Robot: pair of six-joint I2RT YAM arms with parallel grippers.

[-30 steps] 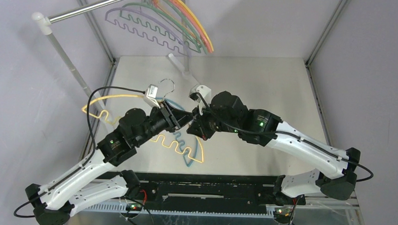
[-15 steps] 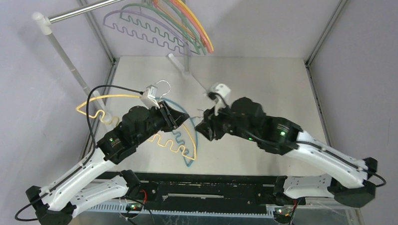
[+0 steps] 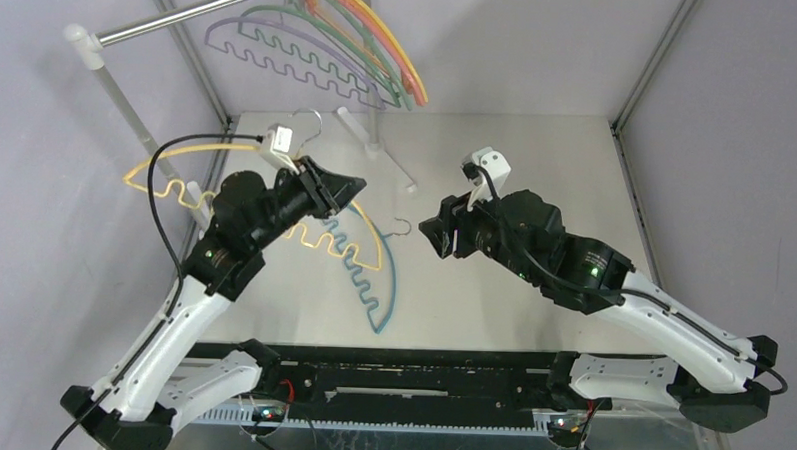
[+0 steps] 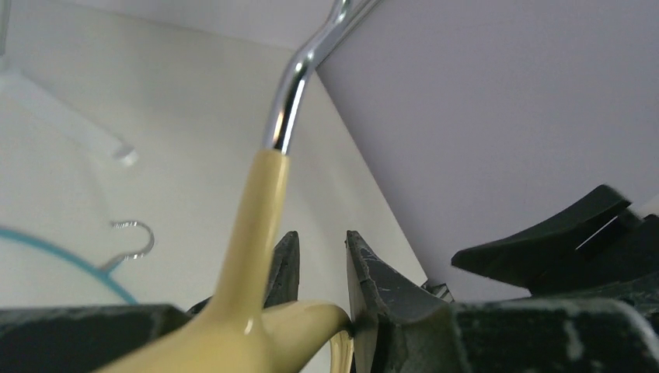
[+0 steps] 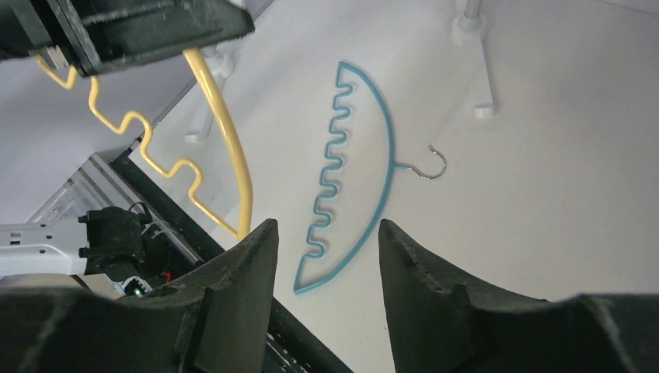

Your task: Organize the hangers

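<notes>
My left gripper [image 3: 348, 189] is shut on the neck of a yellow wavy-edged hanger [image 3: 167, 155] and holds it above the table; its wire hook [image 3: 308, 120] points toward the rail. In the left wrist view the yellow neck [image 4: 252, 225] sits between the jaws of the left gripper [image 4: 319, 250]. A teal wavy hanger [image 3: 385, 275] lies flat on the table, and the right wrist view shows it too, as the teal hanger [image 5: 390, 151]. My right gripper [image 3: 436, 234] hovers to its right, open and empty, its jaws [image 5: 326, 229] apart. Purple, green, orange and yellow hangers [image 3: 321, 42] hang on the rail.
The silver rail [image 3: 192, 13] runs across the back left on a white post [image 3: 128, 116]. A white rack foot [image 3: 377, 149] stands on the table at the back centre. Grey walls close in the table on the left, back and right.
My right gripper has opened, let go of the yellow hanger and drawn back to the right. My left arm has carried the yellow hanger up and back to the left.
</notes>
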